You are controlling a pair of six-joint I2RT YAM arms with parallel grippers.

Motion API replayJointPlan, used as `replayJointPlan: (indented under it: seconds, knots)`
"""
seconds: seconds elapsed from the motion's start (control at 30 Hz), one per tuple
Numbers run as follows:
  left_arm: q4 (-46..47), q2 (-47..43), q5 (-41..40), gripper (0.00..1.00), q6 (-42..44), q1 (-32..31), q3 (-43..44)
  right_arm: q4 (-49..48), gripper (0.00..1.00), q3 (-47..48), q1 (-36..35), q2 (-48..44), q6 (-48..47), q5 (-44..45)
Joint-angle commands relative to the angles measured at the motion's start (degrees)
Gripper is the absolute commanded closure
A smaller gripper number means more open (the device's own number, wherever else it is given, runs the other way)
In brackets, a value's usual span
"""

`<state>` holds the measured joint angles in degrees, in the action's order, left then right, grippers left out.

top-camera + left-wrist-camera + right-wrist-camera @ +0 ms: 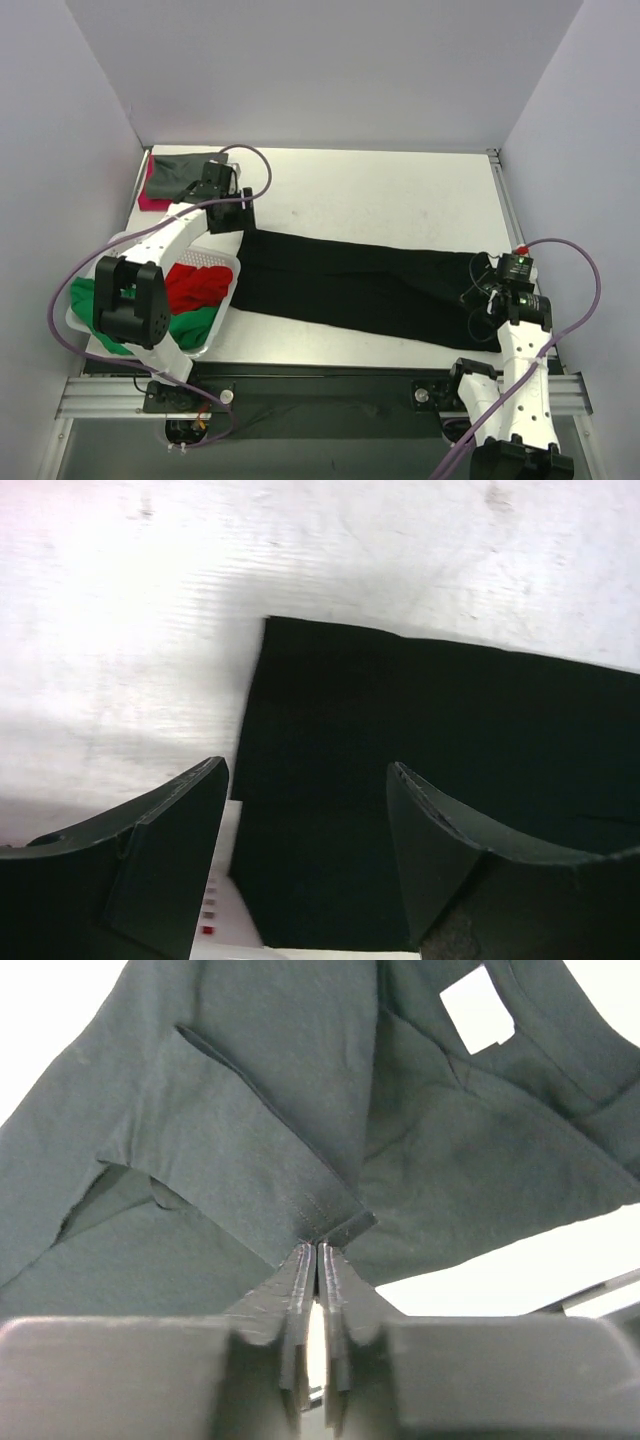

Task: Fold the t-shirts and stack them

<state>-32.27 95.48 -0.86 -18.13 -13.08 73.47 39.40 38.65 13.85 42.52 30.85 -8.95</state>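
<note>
Two-arm job: flat black cloth t-shirt (370,285) lies right of white perforated plastic basket (222,258), left gripper (307,770) spread empty, right gripper (317,1250) pinching its hem; grab basket-side corner, then fold square.

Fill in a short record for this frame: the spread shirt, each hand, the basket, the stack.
spread shirt: black shirt, laid in a long band across the table
left hand: open, over the shirt's left end, holding nothing
right hand: shut on a hem at the shirt's right end
basket: white, left side, holds a red shirt and a green shirt
stack: grey shirt on a pink shirt, far left corner
</note>
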Motion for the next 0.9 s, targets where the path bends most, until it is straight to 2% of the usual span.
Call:
replayJointPlan:
  seconds: [0.0, 0.03, 0.1, 0.13, 0.2, 0.23, 0.33, 0.53, 0.67, 0.87]
  knots:
    - [1.95, 1.01, 0.86, 0.24, -3.92, -4.05, 2.11, 5.68, 0.92, 2.03, -1.01, 0.28, 2.28, 2.71]
    - [2.91, 1.46, 2.34, 0.24, -5.5, -4.58, 1.94, 6.56, 0.74, 2.47, -1.19, 0.45, 2.89, 3.67]
    - [4.49, 2.6, 3.32, 0.23, -6.82, -5.98, 1.15, 9.02, 0.57, 3.7, -1.8, 0.11, 3.07, 4.46]
    - [5.11, 2.86, 3.5, 0.23, -8.05, -6.25, 0.8, 9.64, 0.45, 5.28, -2.07, 0.02, 3.16, 5.51]
    - [6.42, 4.09, 4.46, 0.23, -9.2, -6.52, -0.43, 10.17, 0.26, 6.78, -2.68, -0.16, 2.46, 6.66]
    - [6.78, 4.53, 4.81, 0.23, -10.16, -6.52, -0.87, 10.17, 0.24, 7.83, -2.77, 0.1, 2.11, 7.19]
    - [8.27, 5.94, 5.61, 0.23, -11.66, -6.52, -2.36, 7.28, 0.26, 8.11, -3.03, 2.56, 0.44, 6.32]
    - [9.86, 8.14, 7.01, 0.23, -13.51, -6.52, -4.3, -7.47, 0.34, 4.68, -3.04, 10.02, -1.84, -2.47]
    - [10.56, 8.49, 7.37, 0.23, -14.3, -6.52, -5.36, -17.48, 0.37, 4.15, -3.04, 18.7, -2.37, -7.3]
    - [10.56, 8.58, 7.37, 0.23, -14.56, -6.43, -5.8, -22.87, 0.4, 8.1, -3.12, 31.01, -4.92, -8.98]
